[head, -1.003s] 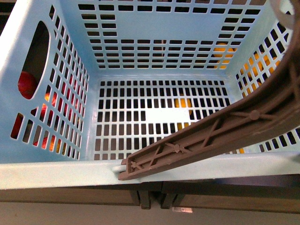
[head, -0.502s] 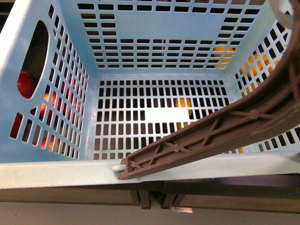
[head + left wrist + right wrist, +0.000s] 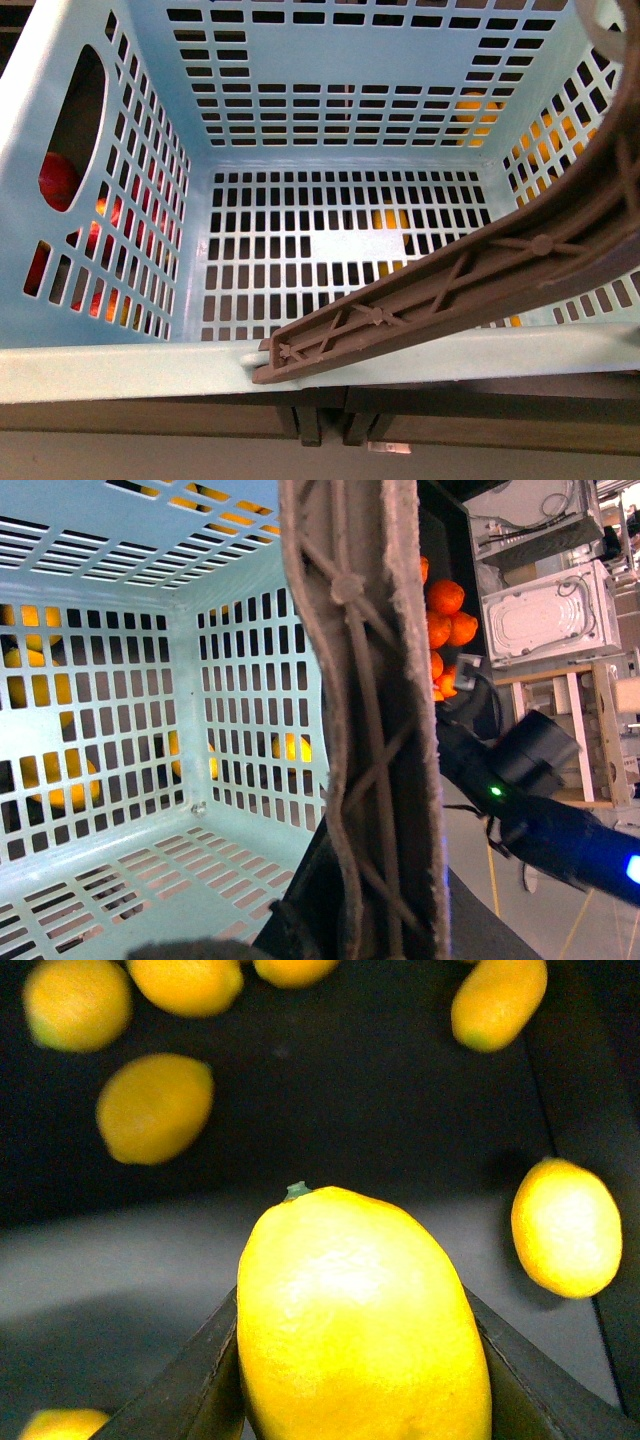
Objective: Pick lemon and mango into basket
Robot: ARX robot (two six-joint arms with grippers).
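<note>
The mint-green basket [image 3: 330, 70] fills the front view, with nothing lying inside it; its brown ribbed handle [image 3: 470, 280] slants across the near right corner. In the left wrist view my left gripper [image 3: 345, 925] is shut on that handle [image 3: 370, 730], with the basket's slotted wall [image 3: 100, 810] beside it. In the right wrist view my right gripper [image 3: 360, 1380] is shut on a large yellow lemon [image 3: 360, 1330], its dark fingers [image 3: 180, 1390] pressing both sides, above a dark surface. I cannot pick out the mango for certain; an oblong yellow-orange fruit [image 3: 498, 1000] lies far off.
Loose lemons [image 3: 155, 1107] lie scattered on the dark surface under the right gripper. Red fruits [image 3: 58, 180] show through the basket's left cutout, and yellow fruits [image 3: 475, 115] through its far right slots. Tangerines [image 3: 445, 620], metal boxes [image 3: 545, 610] and a dark arm [image 3: 520, 780] are beyond the handle.
</note>
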